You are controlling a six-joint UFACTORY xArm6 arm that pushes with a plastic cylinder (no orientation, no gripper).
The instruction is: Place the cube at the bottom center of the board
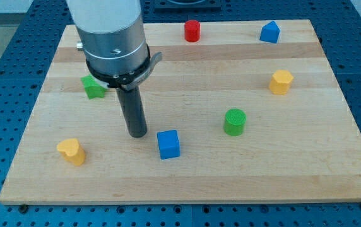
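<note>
Blue cube (168, 144) low on the wooden worktop (187, 183), a little toward nine o'clock of bottom centre, sitting flat and apart from every other block. My tip (137, 133) down on the worktop just beside the cube at its ten o'clock, a narrow gap between them; no claw on this arm, only the bare rod. Elsewhere: yellow block (72, 151) at eight o'clock, green star-like block (93, 87) half hidden behind the arm, green cylinder (235, 122) at the cube's two o'clock, yellow hexagonal block (281, 82) at three o'clock, red cylinder (192, 31) and blue house-shaped block (269, 32) along the twelve o'clock edge.
</note>
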